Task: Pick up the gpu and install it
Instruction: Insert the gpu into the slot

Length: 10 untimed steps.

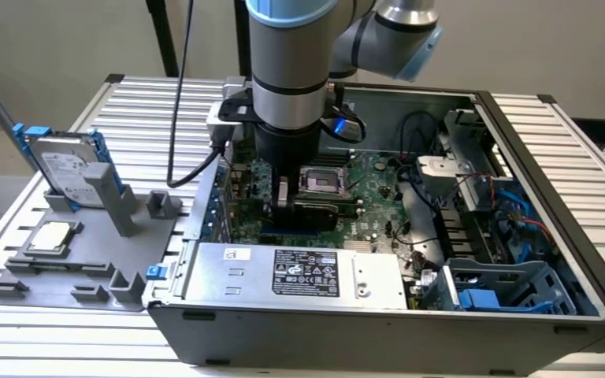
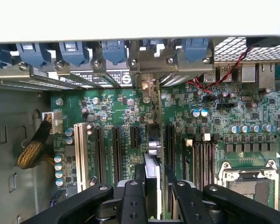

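In the wrist view the gpu [image 2: 152, 161] stands edge-on between my fingers [image 2: 134, 198], a thin card running away toward the case's back wall. Its silver bracket end [image 2: 149, 88] sits at the row of rear slot openings. The gripper [image 2: 155, 189] is shut on the gpu, which stands low over the green motherboard [image 2: 111, 107] among the black expansion slots [image 2: 116, 151]; whether it is seated in one I cannot tell. In the exterior view the gripper [image 1: 281, 201] reaches down inside the open computer case [image 1: 534, 157], and the arm hides only part of the card.
A white slot [image 2: 79, 149] and a braided cable [image 2: 34, 147] lie beside the card. The CPU socket [image 1: 321, 181], power supply [image 1: 292, 276] and blue drive cage [image 1: 502, 287] crowd the case. Outside, a grey fixture [image 1: 82, 272] holds a hard drive [image 1: 66, 169] and a processor chip [image 1: 50, 239].
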### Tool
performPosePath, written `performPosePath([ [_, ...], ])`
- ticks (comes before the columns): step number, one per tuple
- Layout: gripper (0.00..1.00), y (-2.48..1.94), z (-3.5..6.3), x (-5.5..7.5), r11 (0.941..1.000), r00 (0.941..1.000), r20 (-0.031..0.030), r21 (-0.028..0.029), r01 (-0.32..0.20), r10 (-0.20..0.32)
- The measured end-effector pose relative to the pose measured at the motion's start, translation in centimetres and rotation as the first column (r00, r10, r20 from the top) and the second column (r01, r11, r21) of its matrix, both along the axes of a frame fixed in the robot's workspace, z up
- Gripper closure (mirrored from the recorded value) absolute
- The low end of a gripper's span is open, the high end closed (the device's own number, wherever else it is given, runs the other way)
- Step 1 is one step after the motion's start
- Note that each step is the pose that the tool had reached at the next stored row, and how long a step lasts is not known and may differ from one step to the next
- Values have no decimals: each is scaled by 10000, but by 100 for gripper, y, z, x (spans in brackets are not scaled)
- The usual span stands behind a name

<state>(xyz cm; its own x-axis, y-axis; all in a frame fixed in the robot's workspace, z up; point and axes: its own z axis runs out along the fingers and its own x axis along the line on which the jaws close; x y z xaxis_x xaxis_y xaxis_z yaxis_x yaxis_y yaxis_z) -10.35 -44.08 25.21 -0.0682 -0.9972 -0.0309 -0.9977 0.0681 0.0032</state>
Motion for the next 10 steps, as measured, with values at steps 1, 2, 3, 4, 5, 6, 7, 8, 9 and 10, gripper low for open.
performPosePath([
  [1, 73, 0, -5, 0, 10000, 10000, 2, 1, 0, 0],
  [2, 73, 1, -10, 0, 10000, 10000, 2, 2, 1, -1],
  [3, 73, 0, -13, 0, 10000, 10000, 1, 0, 1, -1],
  [4, 73, 0, -17, 0, 10000, 10000, 0, -1, 1, -1],
  [5, 73, 0, -21, -1, 10000, 10000, -1, -3, 1, -1],
  [6, 73, 0, -25, -1, 10000, 10000, -1, -4, 1, -1],
  [7, 73, 0, -30, -1, 10000, 10000, -1, -4, 1, -1],
  [8, 73, 0, -35, 0, 10000, 10000, -1, -4, 0, 0],
  [9, 73, 0, -41, 0, 10000, 10000, -1, -4, 0, 0],
  [10, 73, 0, -51, 0, 10000, 10000, 4, 1, 0, 0],
])
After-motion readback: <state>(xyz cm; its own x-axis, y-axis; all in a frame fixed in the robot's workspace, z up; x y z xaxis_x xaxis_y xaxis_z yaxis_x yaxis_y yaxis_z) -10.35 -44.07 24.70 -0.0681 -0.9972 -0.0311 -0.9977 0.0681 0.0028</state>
